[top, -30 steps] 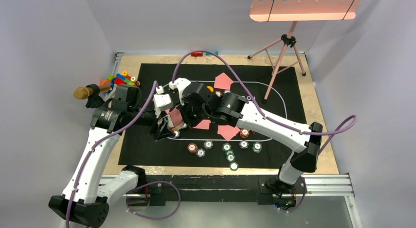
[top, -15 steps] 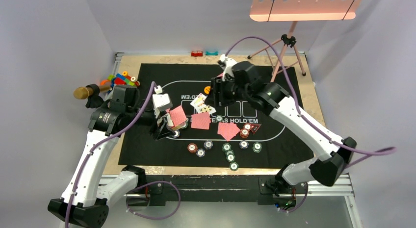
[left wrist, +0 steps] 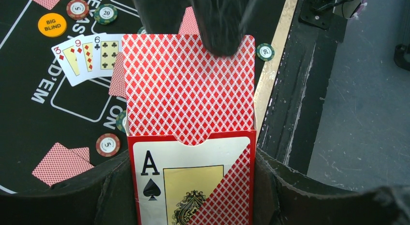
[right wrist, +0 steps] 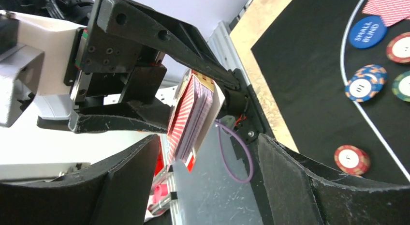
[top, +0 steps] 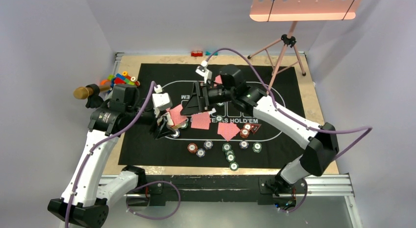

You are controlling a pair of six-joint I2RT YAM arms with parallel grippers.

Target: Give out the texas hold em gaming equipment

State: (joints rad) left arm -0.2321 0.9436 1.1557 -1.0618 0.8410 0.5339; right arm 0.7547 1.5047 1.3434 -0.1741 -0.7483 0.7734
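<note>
The left gripper [left wrist: 193, 198] is clenched on an opened card box [left wrist: 193, 181] showing an ace of spades, holding it by its two sides above the left part of the black mat [top: 147, 144]. A deck of red-backed playing cards [left wrist: 189, 84] sticks partly out of the box's open end.

The right gripper [top: 194, 110] reaches across from the right with its jaws spread apart and nothing between them, pointing at that deck. In the left wrist view one dark finger [left wrist: 220, 22] of it lies over the far edge of the front card; whether it touches the card I cannot tell.

On the mat beyond the box, a fan of face-up cards [left wrist: 87, 53] lies beside the printed lettering, with the orange BIG BLIND disc [left wrist: 52, 24] near it. The blue SMALL BLIND disc [right wrist: 367, 31] lies further along the white line, close to several striped chips.

Face-down cards [top: 200, 121] lie near the middle of the mat, with another pair [top: 228, 131] just to the right and more at the far side. A loose row of poker chips [top: 230, 157] sits along the near part of the mat, and two red ones [top: 244, 133] lie beside the right-hand pair.

Toy bricks [top: 120, 80] and a gold-headed microphone [top: 84, 92] rest at the far left corner of the tabletop [top: 314, 115].
</note>
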